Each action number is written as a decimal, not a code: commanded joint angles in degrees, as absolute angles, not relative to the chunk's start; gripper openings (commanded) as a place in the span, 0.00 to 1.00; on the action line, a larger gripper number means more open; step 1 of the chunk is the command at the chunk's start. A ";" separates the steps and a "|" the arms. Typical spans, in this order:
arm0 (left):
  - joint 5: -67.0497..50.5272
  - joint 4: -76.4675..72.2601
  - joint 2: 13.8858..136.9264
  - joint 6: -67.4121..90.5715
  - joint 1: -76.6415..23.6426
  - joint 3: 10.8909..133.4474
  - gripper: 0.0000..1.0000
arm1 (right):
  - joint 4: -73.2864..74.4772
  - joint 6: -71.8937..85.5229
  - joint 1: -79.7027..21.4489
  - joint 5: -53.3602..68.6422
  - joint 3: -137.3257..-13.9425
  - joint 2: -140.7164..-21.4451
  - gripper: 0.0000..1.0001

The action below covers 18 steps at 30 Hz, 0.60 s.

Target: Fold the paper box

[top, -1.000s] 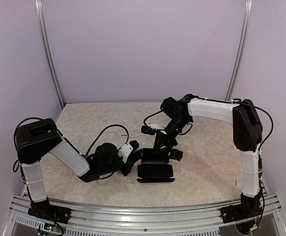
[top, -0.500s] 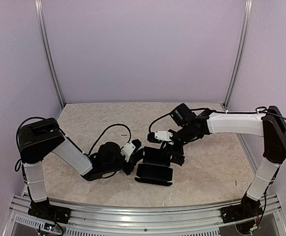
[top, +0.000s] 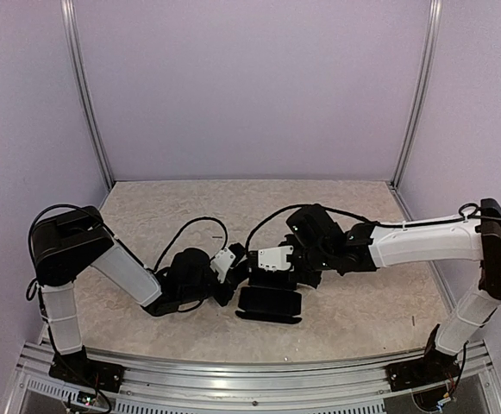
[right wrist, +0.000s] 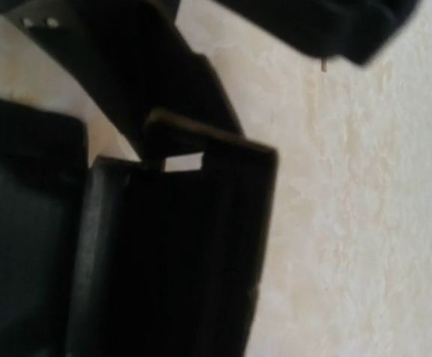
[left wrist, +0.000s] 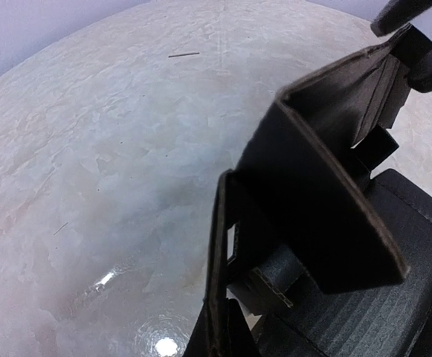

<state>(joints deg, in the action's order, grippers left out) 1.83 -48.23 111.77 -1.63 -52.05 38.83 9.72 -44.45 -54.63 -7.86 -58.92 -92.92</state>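
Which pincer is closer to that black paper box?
Left: the left pincer clamps the paper box at its left edge. The right pincer sits at its far side; contact is unclear.

Soft even light, right-wrist view perhaps defocused

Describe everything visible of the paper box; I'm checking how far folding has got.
The paper box is matte black thin cardboard, partly folded: walls stand up while one flap lies flat on the table toward the near edge. The left wrist view shows creased panels, pale cut edges and a small slot. The left hand is shut on its left wall; the right hand reaches over its far side, grip unclear.
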 commanded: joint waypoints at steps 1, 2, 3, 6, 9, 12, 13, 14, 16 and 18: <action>1.72 -47.18 112.42 -1.62 -51.67 38.77 0.00 | 6.36 -46.12 -55.38 -14.04 -58.55 -93.16 0.23; 1.70 -47.20 112.46 -1.65 -51.68 38.76 0.00 | 6.29 -46.26 -55.37 -14.33 -58.51 -92.97 0.23; 1.75 -47.19 112.49 -1.62 -51.68 38.84 0.00 | 6.39 -46.50 -55.37 -14.68 -58.46 -92.80 0.24; 1.72 -47.20 112.49 -1.75 -51.67 38.85 0.00 | 6.86 -46.96 -55.33 -15.71 -58.13 -92.49 0.26; 1.80 -47.29 112.42 -1.66 -51.63 38.72 0.00 | 7.87 -47.15 -55.00 -16.10 -57.53 -92.28 0.28; 1.93 -47.39 112.46 -1.64 -51.59 38.63 0.00 | 10.05 -46.56 -54.60 -15.50 -57.53 -92.42 0.25; 1.95 -47.38 112.45 -1.61 -51.59 38.62 0.00 | 10.23 -46.38 -54.54 -15.48 -57.23 -92.18 0.21; 2.02 -47.37 112.42 -1.67 -51.59 38.67 0.00 | 10.11 -46.33 -54.48 -15.29 -57.02 -91.80 0.17; 2.22 -47.42 112.50 -1.62 -51.53 38.59 0.00 | 9.94 -46.59 -54.42 -15.33 -56.58 -91.34 0.11; 2.26 -47.38 112.50 -1.52 -51.43 38.54 0.00 | 9.71 -47.04 -54.45 -15.74 -56.28 -91.27 0.08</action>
